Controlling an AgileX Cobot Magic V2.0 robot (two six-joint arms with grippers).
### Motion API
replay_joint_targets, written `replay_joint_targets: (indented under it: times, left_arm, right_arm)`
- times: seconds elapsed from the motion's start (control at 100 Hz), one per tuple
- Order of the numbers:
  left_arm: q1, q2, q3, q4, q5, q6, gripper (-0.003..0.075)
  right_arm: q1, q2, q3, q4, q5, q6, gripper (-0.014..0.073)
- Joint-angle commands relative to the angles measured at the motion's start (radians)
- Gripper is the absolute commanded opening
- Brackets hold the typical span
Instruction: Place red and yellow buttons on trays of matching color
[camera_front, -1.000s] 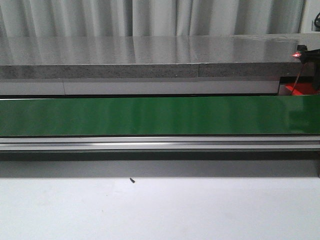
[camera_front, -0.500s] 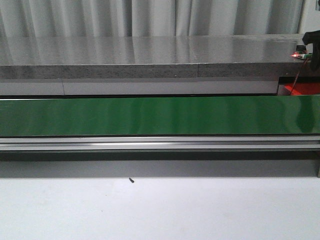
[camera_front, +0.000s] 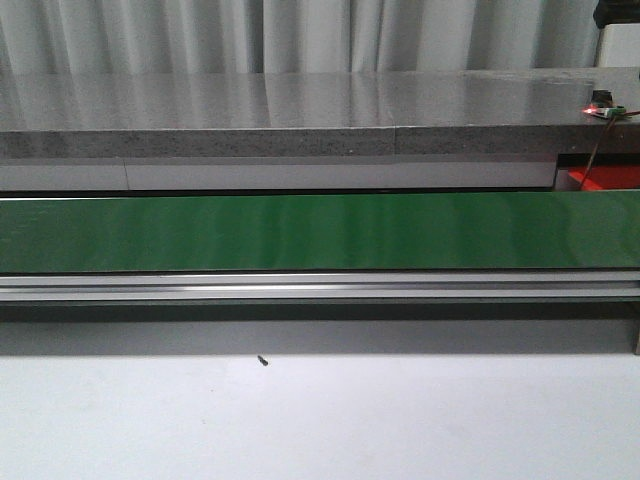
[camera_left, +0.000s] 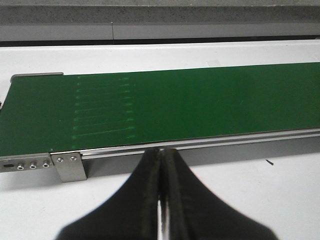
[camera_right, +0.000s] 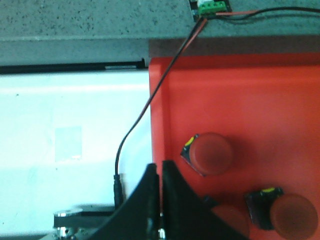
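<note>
A long green conveyor belt (camera_front: 320, 232) with a silver aluminium rail runs across the white table (camera_front: 320, 420), and no button shows on it in the front or left wrist views. The black left gripper (camera_left: 161, 200) hangs at the belt's near edge by its left end, its jaws pressed together and holding nothing. The black right gripper (camera_right: 161, 200) is also closed and empty, hovering over the left edge of a red plastic tray (camera_right: 260, 110) at the table's far right corner. On that tray lie round red push buttons: one (camera_right: 210, 152) just beside the gripper, another (camera_right: 290, 215) farther in, and part of a third hidden behind the fingers. No yellow button or yellow tray is visible. A thin red-and-black wire (camera_right: 145, 110) trails from a small green circuit board (camera_right: 212, 6) across the tray's edge, close to the right gripper. The likely risk is the right gripper snagging that wire or nudging the nearest button while moving off; closed jaws would also need opening before any next pick.
</note>
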Motion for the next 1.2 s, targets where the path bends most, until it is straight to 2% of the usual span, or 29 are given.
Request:
replay_joint_targets:
  times: [0.0,0.4,0.73,1.19]
  left_arm:
    - [-0.006,0.008,-0.026,-0.021,-0.066,-0.011,-0.002]
    - [-0.006,0.008,-0.026,-0.021,-0.066,-0.011,-0.002]
    - [-0.006,0.008,-0.026,-0.021,-0.066,-0.011,-0.002]
    - [-0.006,0.008,-0.026,-0.021,-0.066,-0.011,-0.002]
  right_arm:
    - [0.008,-0.128,0.04,-0.022,-0.061,0.021,-0.0128]
    - [0.008,-0.494,0.449,-0.023,-0.219,0.019,-0.0122]
    - [0.008,-0.785,0.751,-0.012,-0.261,0.019,-0.0122]
    - [0.008,-1.174,1.048,-0.012,-0.276,0.02,-0.0122]
